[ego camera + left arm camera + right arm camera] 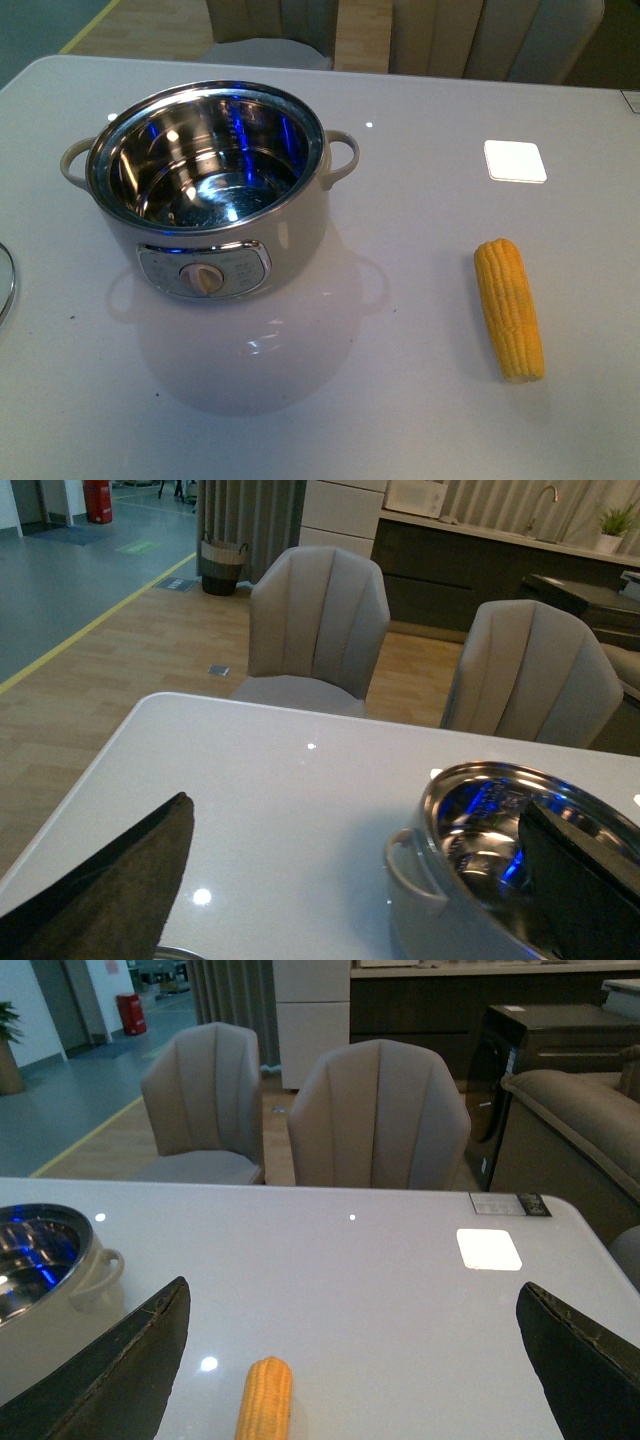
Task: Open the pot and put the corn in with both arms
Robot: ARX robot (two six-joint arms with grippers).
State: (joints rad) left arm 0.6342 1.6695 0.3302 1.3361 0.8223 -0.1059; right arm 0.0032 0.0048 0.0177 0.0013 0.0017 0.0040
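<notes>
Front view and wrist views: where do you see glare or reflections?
Front view: blue and white glints inside the round cream-white steel-lined pot, and a bright square patch on the glossy white table, which also mirrors the pot. Left wrist view: the same blue glints. Right wrist view: the square patch again, plus small light spots.

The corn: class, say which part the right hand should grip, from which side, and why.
Probably grip the corn around its middle, coming down from above with the open right hand. It lies flat on the table, apart from the pot, its length running roughly away from the robot, so the hand can close across its rounded width, where both flanks are free.
</notes>
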